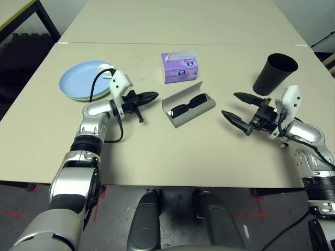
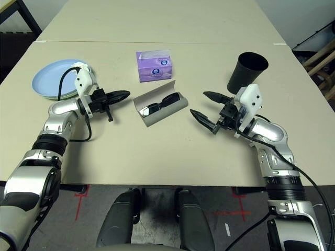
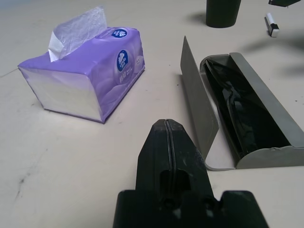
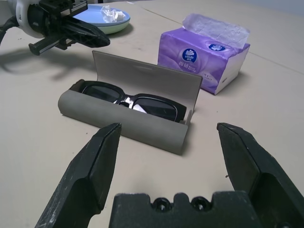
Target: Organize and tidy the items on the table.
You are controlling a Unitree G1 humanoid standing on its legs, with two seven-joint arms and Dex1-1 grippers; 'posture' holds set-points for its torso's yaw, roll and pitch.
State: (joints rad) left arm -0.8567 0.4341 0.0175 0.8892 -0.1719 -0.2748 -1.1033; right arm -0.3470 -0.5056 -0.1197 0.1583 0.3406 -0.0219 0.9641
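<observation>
The glasses case (image 1: 189, 110) lies open in the middle of the table (image 1: 157, 151), its lid standing up along the far-left side and the sunglasses (image 4: 130, 100) already lying inside, so the step in hand looks to be closing that lid. Your left gripper (image 1: 148, 97) sits just left of the case with its fingers pressed together and nothing between them, pointing at the raised lid; your right gripper (image 1: 239, 107) waits well to the right with its fingers spread wide, aimed at the case's near wall. Use the closed left fingers as a blunt pusher: bring the tip behind the upper edge of the lid and press it over toward the right and near side, slowly, because the light case will probably slide. Steady it with the right gripper against the opposite wall before you push. Mind the tissue box (image 1: 180, 67) just beyond the case; keep the left wrist clear of it. The plates (image 1: 84, 79) with the tissue wad (image 1: 106, 67) on them lie far left, and the cup (image 1: 275, 73) stands far right.
</observation>
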